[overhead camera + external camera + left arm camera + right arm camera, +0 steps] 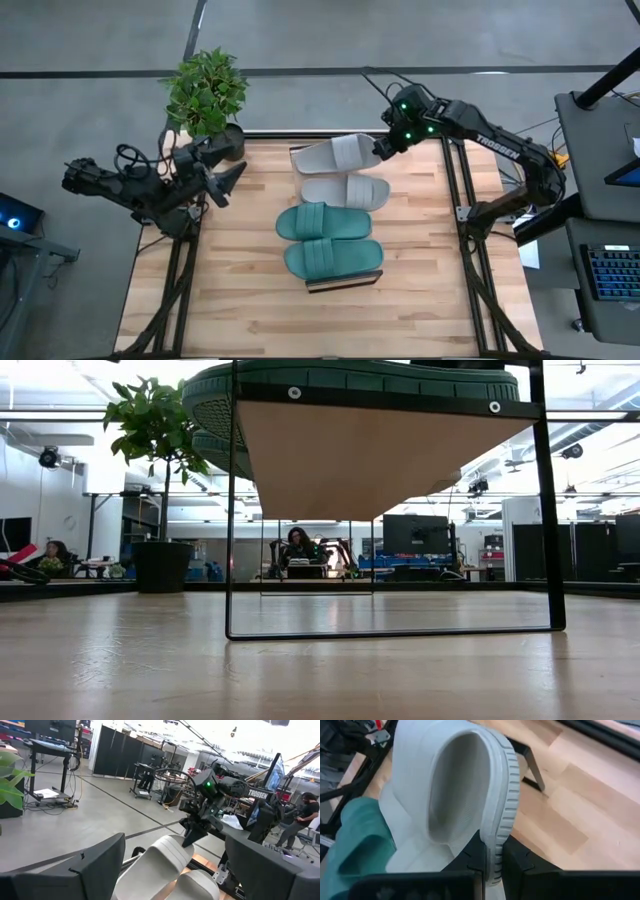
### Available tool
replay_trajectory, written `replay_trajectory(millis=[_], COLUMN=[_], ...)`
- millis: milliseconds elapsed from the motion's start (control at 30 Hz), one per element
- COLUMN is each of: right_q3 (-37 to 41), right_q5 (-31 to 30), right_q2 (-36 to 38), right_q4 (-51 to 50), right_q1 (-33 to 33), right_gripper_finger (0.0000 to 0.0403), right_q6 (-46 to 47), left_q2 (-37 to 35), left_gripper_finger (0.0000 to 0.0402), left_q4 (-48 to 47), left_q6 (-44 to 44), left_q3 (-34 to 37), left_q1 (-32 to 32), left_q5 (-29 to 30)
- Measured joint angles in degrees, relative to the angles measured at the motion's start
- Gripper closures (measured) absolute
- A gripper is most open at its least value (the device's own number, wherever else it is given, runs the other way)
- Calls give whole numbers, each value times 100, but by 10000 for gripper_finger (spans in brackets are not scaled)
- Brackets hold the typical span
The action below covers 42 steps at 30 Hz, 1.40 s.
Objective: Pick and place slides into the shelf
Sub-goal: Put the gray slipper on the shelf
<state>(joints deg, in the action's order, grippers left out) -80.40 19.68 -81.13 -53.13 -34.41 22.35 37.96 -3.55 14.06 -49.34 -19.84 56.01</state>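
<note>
The right end effector (381, 149) is clamped on the rim of 1 grey slide (337, 155), seen edge-on between the fingers (470, 857) in the right wrist view. That slide is held at the far end of the shelf (343, 281), beside the second grey slide (345, 191). 2 teal slides (330, 240) lie on the shelf nearer the front. The left end effector (228, 182) is spread wide at the surface's (250, 310) left edge, near a potted plant (207, 92).

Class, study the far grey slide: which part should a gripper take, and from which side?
Grip the far grey slide by its thin sole rim at the end facing the right arm. The right gripper pinches exactly there. That edge is narrow enough for the fingers; the wide ribbed strap is not.
</note>
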Motion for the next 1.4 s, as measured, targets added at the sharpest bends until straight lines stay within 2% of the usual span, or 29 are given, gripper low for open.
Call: replay_trajectory(millis=[233, 433, 767, 933, 1400], right_q3=[482, 792, 857, 850, 926], right_q5=[75, 443, 1220, 1249, 1244], right_q2=[295, 501, 96, -130, -143], right_q4=[-6, -8, -23, -21, -93], right_q1=[-237, -541, -569, -569, -566], right_gripper_finger=[384, 384, 384, 384, 379], right_q6=[-15, -172, -246, -335, -307], left_q2=[-66, -75, -77, -77, -142], left_gripper_finger=[73, 73, 73, 73, 73], left_q4=[0, -2, 0, 0, -2], left_q6=[0, 0, -116, -116, -153], left_q3=[0, 5, 5, 4, 4], left_q1=[0, 0, 2, 2, 2], left_q5=[21, 52, 168, 173, 199])
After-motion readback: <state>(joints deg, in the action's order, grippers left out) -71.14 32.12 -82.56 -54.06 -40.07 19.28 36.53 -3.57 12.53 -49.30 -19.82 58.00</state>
